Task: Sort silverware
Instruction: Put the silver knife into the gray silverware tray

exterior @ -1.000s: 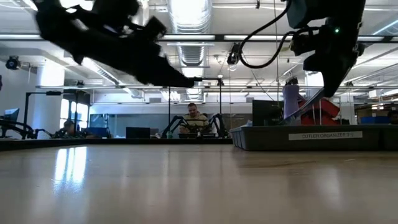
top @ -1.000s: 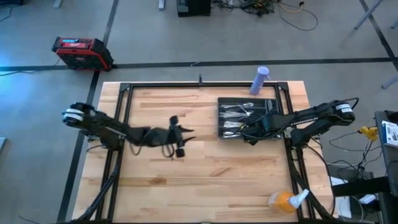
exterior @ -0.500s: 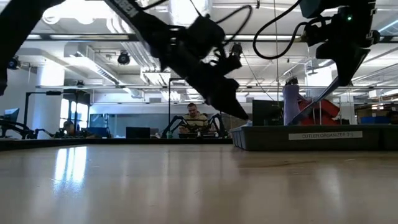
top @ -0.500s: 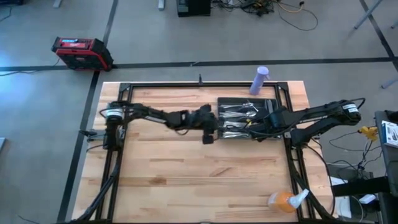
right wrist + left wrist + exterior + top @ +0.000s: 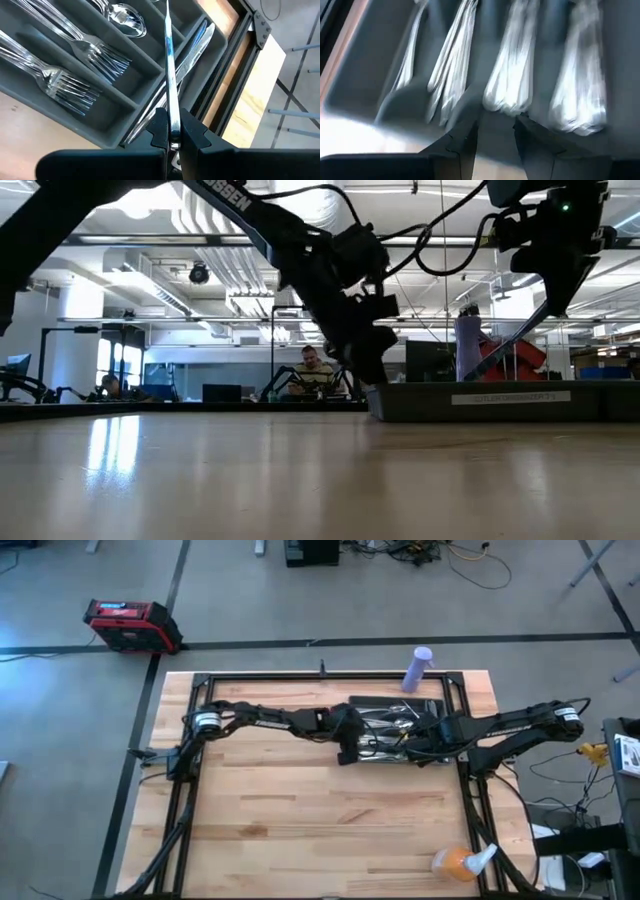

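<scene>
Now clamping a stiff, slick knife (image 5: 168, 75) by its handle end in the right gripper (image 5: 172, 131) jaws above the tray (image 5: 125, 107), near the sorted silverware (image 5: 515, 75), left gripper (image 5: 492, 132) jaws parted, touching the tray's edge.

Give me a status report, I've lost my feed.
Right tool shut on a knife above the tray. Left tool open at the tray's edge. Remaining silverware in compartments.
</scene>
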Robot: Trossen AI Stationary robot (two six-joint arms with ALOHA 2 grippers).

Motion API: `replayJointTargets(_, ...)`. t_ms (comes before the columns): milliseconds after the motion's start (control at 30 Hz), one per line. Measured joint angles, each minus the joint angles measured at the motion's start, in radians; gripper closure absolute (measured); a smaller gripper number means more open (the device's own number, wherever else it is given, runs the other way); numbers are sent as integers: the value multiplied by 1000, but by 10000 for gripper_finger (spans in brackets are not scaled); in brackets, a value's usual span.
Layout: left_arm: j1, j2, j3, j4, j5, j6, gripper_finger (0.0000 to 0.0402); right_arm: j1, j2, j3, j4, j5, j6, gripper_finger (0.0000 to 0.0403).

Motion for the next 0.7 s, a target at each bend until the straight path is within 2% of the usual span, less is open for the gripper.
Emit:
replayJointTargets(100, 0, -39, -46, -44, -56, -30, 285, 0, -2, 0, -3, 12, -1, 403)
replayJointTargets(267, 8, -123, -174, -42, -83, -70, 285, 0, -9, 32, -2, 79, 4, 403)
replayJointTargets(567, 14, -353, -489, -3, -168, -218, 285, 3, -9, 49, 52, 43, 49, 403)
replayJointTargets(700, 15, -478, -635, 25, -185, -312, 285, 18, -9, 33, 127, 26, 86, 403)
